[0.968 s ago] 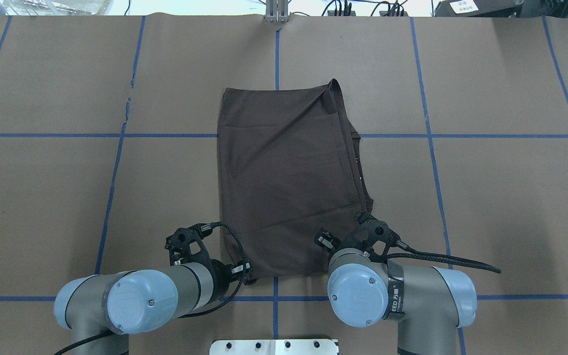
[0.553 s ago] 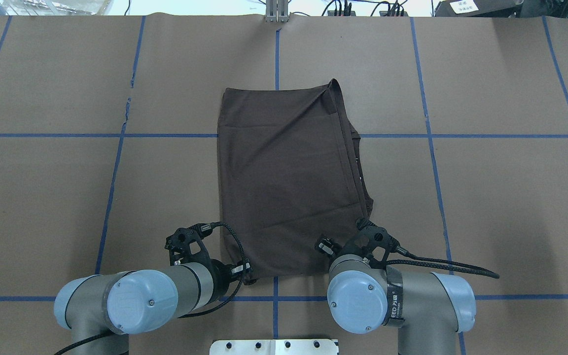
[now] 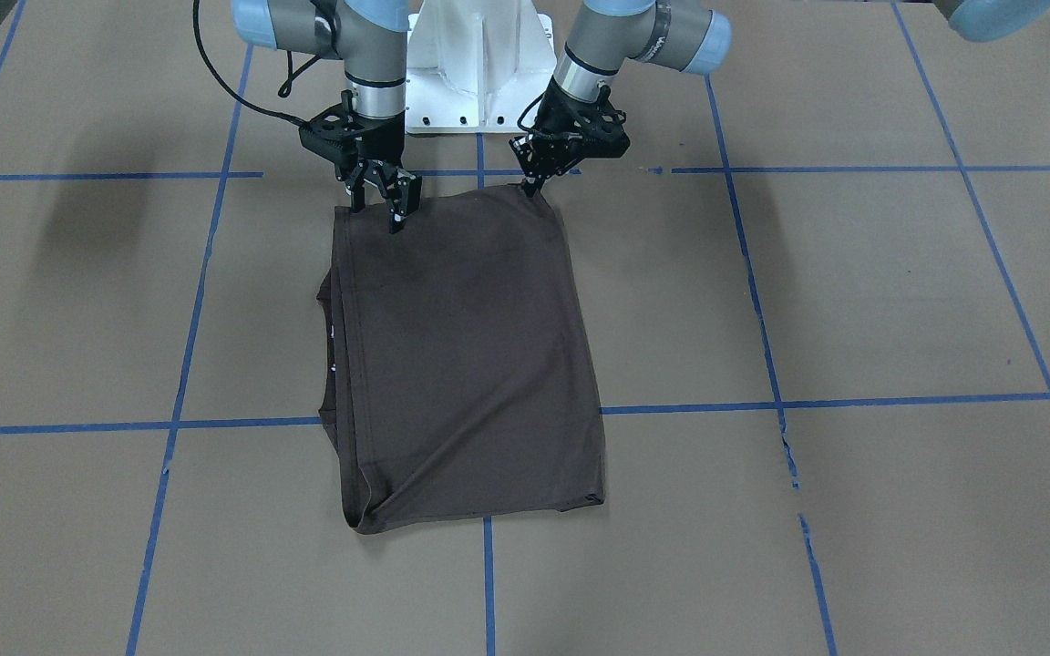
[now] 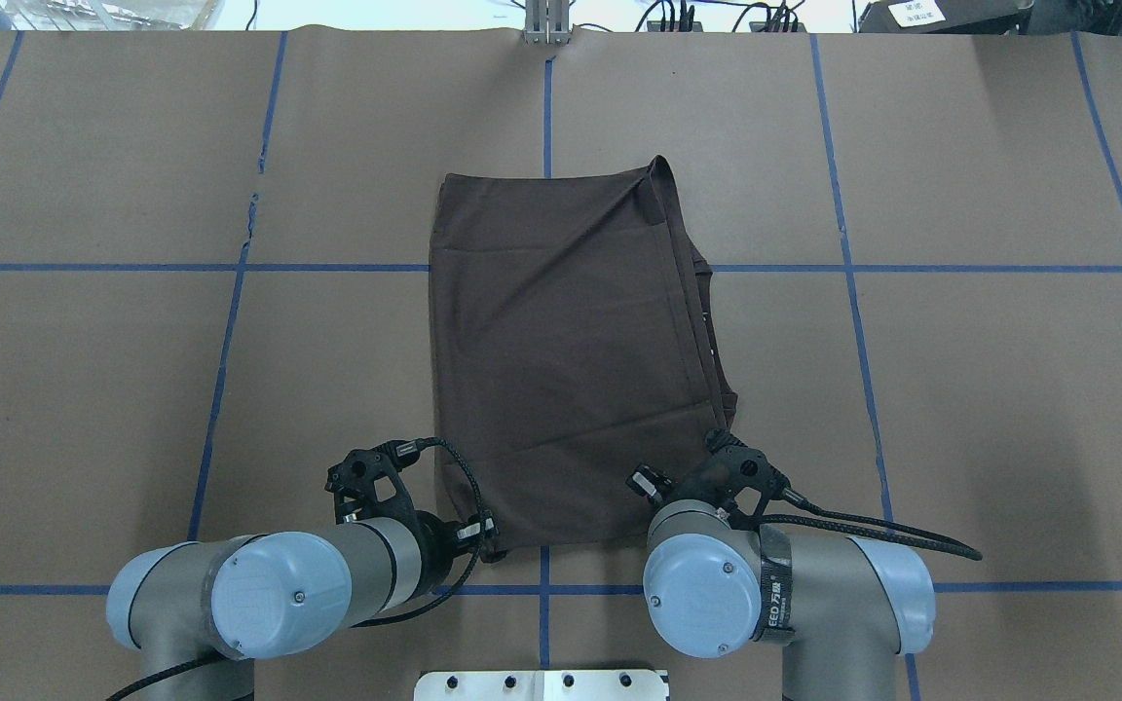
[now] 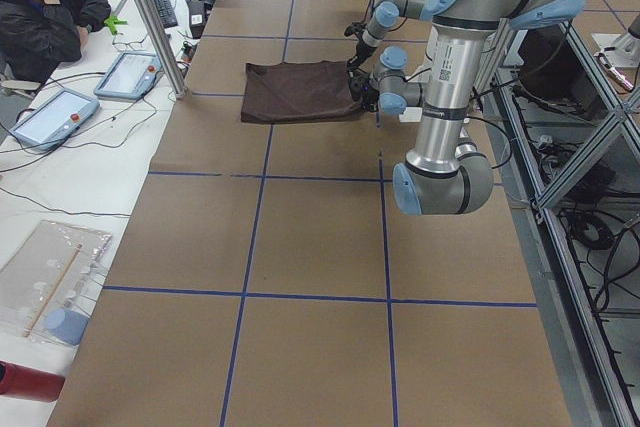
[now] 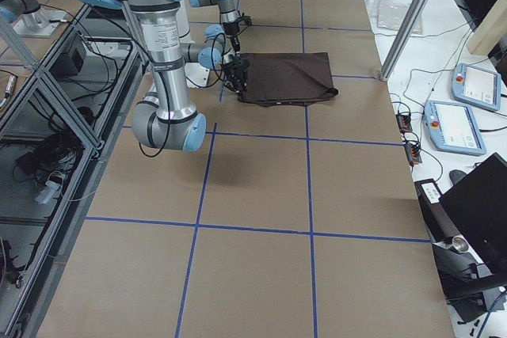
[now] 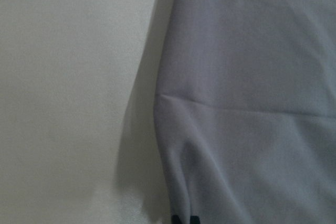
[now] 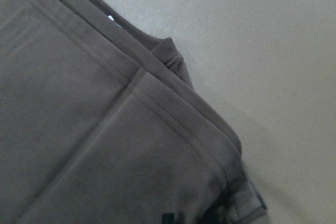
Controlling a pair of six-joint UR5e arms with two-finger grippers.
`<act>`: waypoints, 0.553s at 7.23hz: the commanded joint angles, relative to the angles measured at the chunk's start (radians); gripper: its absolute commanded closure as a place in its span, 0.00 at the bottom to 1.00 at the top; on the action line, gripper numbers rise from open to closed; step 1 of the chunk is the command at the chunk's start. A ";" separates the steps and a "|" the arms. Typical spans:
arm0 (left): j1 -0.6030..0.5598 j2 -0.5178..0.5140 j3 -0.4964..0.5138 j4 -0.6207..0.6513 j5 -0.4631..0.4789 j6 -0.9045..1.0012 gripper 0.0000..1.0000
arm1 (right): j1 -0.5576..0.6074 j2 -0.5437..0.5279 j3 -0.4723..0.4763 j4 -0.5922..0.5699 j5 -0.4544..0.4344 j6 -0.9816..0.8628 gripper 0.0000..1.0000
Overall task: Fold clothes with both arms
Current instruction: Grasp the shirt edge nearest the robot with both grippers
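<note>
**Folded T-shirt on a papered table, a gripper at each near corner**

The table is covered in brown paper ruled into large squares by blue tape. Past its edge, at the upper left of the left-side view, a person sits by control tablets and loose cables. A white pedestal stands at the top of the front view.

The dark brown T-shirt lies folded into a rectangle at the table's middle. The left gripper is pinched closed on one corner of the shirt edge nearest the robot. The right gripper stands at the other corner, fingers spread apart.

From overhead both grippers are mostly hidden beneath the arms' wrists. Tiny pale specks along one folded side are too small to read. The left wrist camera shows the cloth washed-out and pale, with the fingertips cut off at the frame's bottom.
</note>
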 commanded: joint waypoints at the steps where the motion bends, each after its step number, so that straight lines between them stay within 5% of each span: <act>1: 0.000 0.000 0.000 0.000 0.000 0.000 1.00 | 0.007 0.000 0.001 0.000 -0.001 0.039 1.00; 4: -0.006 0.003 -0.058 0.012 -0.009 0.011 1.00 | 0.017 0.008 0.064 -0.003 0.000 0.041 1.00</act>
